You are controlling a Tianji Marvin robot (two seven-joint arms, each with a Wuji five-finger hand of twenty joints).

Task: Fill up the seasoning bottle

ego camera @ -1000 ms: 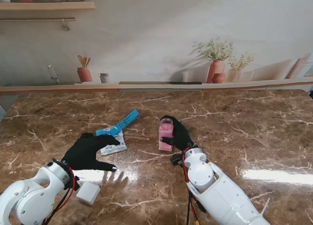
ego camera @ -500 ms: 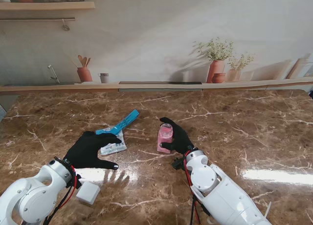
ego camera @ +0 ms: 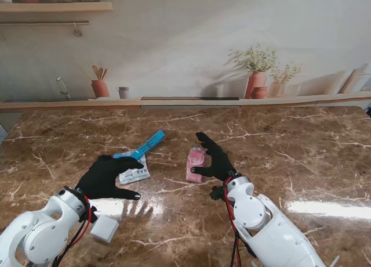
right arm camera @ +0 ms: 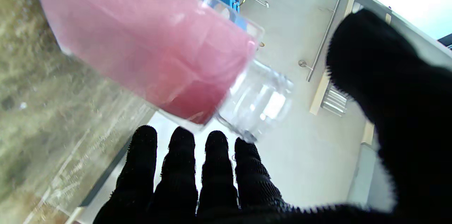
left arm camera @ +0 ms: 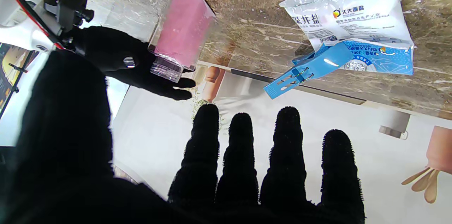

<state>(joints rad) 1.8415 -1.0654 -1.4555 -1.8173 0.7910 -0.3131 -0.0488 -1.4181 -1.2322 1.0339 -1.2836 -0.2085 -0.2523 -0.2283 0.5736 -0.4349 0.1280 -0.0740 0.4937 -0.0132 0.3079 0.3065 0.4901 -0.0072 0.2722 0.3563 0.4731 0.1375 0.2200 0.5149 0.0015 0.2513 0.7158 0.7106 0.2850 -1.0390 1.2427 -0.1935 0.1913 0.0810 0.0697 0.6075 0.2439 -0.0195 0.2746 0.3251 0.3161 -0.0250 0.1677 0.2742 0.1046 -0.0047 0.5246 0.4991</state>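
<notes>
Beside your right hand, fingers spread, bottle stands ungripped. Left hand spread near salt bag. Next: draw right hand away from bottle, lift bag.

Two glossy white, rounded arm housings end in five-fingered hands, left hand and right hand, each sheathed in a black knit glove; red and black cables loop beside each wrist.
</notes>
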